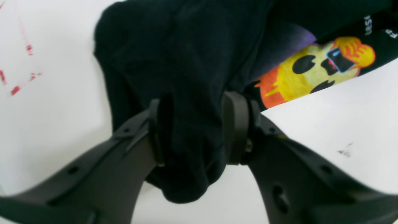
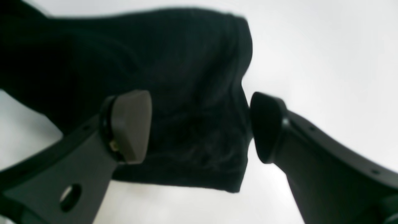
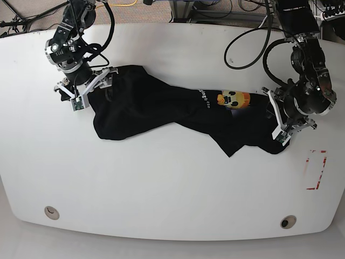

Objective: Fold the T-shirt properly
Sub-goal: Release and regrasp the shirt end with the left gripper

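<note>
Close in, left wrist view: the left gripper (image 1: 192, 127) is part open above a bunched fold of the T-shirt (image 1: 186, 62). Black cloth shows through the space between the two pads and bulges out below them. Just past the right-hand pad, the yellow-orange cartoon face (image 1: 317, 68) lies against the white table (image 1: 326, 124), with a purple patch above it and small white lettering at the upper right edge. Faint red marks (image 1: 18, 77) on the table surface, far left.

Right wrist view: the right gripper (image 2: 200, 126) stands spread wide over a flat edge of the black shirt (image 2: 155, 77). One pad sits above the cloth; the other is at the cloth's hemmed edge. Whether either pad touches the fabric cannot be told from here. Nothing is pinched.

Farther out, base view: the T-shirt (image 3: 161, 105) lies stretched and rumpled across the middle of the table (image 3: 161, 189), running between the two arms. The right gripper (image 3: 86, 89) is at the shirt's end on that view's left. The left gripper (image 3: 277, 121) hovers over the opposite end on that view's right. The printed face (image 3: 233, 99) shows near the left arm's side. A red rectangular outline (image 3: 316, 170) is marked on the table below the left arm. Two small round holes (image 3: 52, 211) sit near the table's front edge. Black cables (image 3: 248, 48) loop over the far edge.
</note>
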`<control>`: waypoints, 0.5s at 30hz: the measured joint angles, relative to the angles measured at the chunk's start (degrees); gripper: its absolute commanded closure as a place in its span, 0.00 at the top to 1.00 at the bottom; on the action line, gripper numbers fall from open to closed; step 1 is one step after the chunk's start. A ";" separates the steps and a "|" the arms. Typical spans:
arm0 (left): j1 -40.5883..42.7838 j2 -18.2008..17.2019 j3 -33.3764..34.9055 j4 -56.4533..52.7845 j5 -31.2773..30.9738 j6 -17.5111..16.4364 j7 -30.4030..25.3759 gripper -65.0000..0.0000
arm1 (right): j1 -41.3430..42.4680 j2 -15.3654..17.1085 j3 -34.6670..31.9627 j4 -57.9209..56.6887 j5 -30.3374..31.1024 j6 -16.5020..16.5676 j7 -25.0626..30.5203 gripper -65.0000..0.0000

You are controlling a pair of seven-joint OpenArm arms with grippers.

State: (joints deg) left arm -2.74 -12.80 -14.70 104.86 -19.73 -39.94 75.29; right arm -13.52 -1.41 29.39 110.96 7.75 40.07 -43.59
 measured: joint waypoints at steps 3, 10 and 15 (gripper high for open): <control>-1.29 -0.57 3.17 -3.65 1.62 0.00 -1.31 0.35 | -0.31 0.04 -0.22 0.70 0.02 -0.07 0.52 0.72; -2.45 -0.74 5.75 -9.38 1.40 -0.02 -3.34 0.36 | -1.42 -0.11 -0.33 1.40 0.15 0.00 1.05 0.71; -3.30 -2.86 6.29 -13.75 2.34 0.00 -4.42 0.36 | -2.29 -0.02 0.04 1.38 0.11 -0.02 0.85 0.71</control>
State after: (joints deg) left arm -6.04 -15.66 -8.40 91.11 -17.39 -39.94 70.87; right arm -15.81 -1.43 29.43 112.33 7.86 40.05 -42.74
